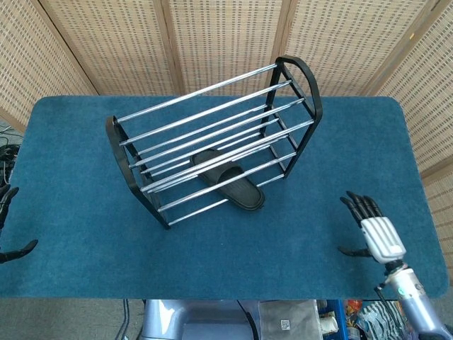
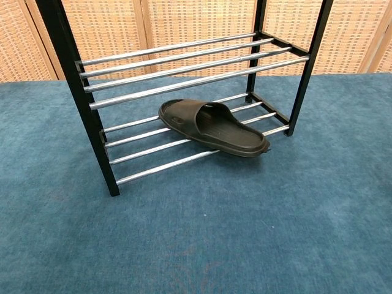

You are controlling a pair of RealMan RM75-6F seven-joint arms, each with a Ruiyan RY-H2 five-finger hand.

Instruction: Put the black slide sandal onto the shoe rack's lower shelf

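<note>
The black slide sandal lies across the chrome bars of the lower shelf of the shoe rack, its heel end sticking out a little past the front bar. My right hand hovers over the table's front right, well away from the rack, with its fingers spread and nothing in it. It does not show in the chest view. Dark fingertips of my left hand show at the far left edge, apart and holding nothing.
The rack stands on a blue carpeted table. Woven wicker screens close off the back. Cables lie off the table's left edge.
</note>
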